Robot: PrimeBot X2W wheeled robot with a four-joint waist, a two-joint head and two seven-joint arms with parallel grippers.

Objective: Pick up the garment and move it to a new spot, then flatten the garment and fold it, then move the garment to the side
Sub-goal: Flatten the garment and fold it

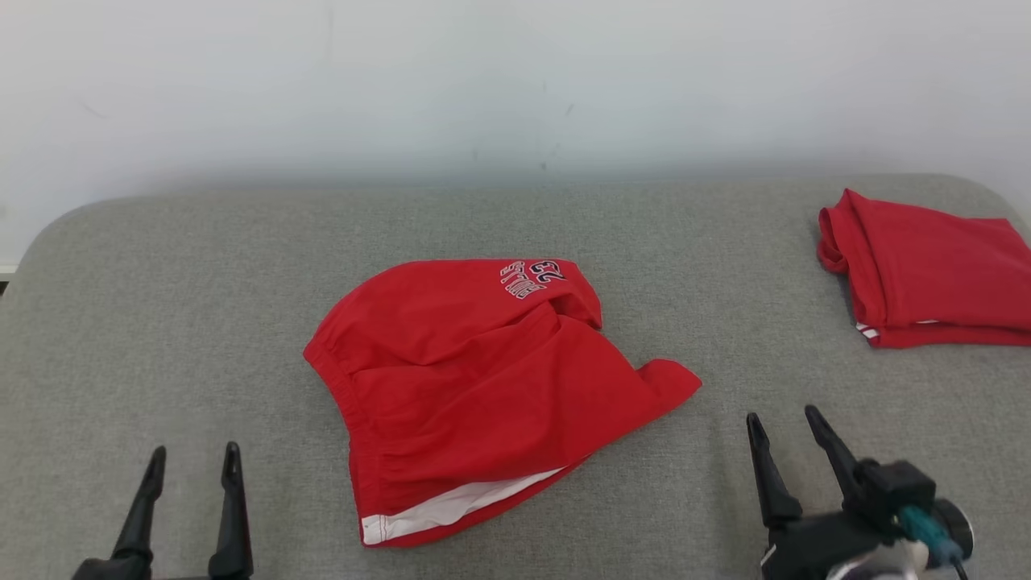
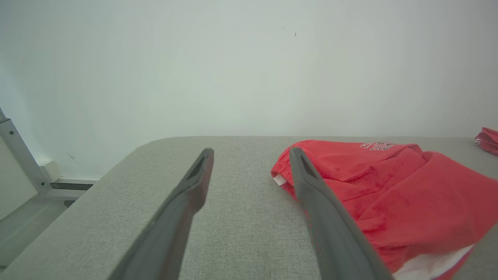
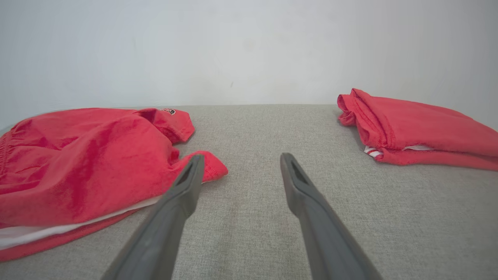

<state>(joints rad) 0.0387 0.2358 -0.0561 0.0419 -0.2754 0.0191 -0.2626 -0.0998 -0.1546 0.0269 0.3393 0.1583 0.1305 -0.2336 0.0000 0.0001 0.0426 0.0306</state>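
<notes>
In the middle of the grey padded table (image 1: 161,322), the red garment (image 1: 475,379) is lying in a loose heap. Its elastic waistband is facing left, a white lining is showing at the near edge, and printed letters are sitting at the far side. The left gripper (image 1: 196,449) is hovering at the near left, fingers apart and holding nothing, not far from the waistband. The right gripper (image 1: 783,415) is waiting at the near right, also spread and empty, near the pointed leg corner. A second red garment (image 1: 926,274), already folded, is resting at the far right. I am judging that the pick-up is not yet begun. To do it well, each gripper should be pinching one edge low against the table, the waistband on the left and the hem on the right. They should be lifting together so the cloth is hanging open.
</notes>
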